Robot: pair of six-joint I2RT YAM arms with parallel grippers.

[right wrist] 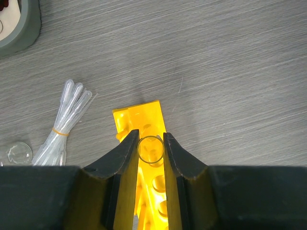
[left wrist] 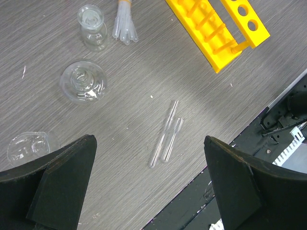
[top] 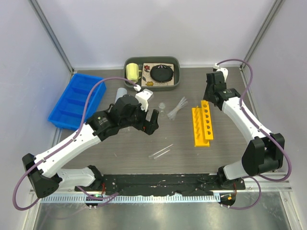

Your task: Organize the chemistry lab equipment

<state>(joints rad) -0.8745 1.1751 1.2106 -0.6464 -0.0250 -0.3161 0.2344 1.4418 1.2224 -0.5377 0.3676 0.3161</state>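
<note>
My right gripper (right wrist: 150, 139) is shut on a clear glass tube (right wrist: 151, 149), seen end-on, held upright over the far end hole of the yellow tube rack (right wrist: 144, 117). In the top view the right gripper (top: 211, 96) sits at the rack's (top: 202, 126) far end. My left gripper (top: 149, 120) is open and empty above the table. In its wrist view the left gripper (left wrist: 148, 141) hovers over two clear tubes (left wrist: 165, 138) lying side by side. Two small flasks (left wrist: 92, 31) (left wrist: 83, 81), a beaker (left wrist: 26, 146) and a pipette bundle (left wrist: 124, 26) lie beyond.
A blue divided bin (top: 76, 100) stands at the left. A grey tray (top: 175, 79) at the back holds a yellow mug (top: 132, 72) and a black disc (top: 162, 73). A white container (top: 120, 93) shows partly behind the left arm.
</note>
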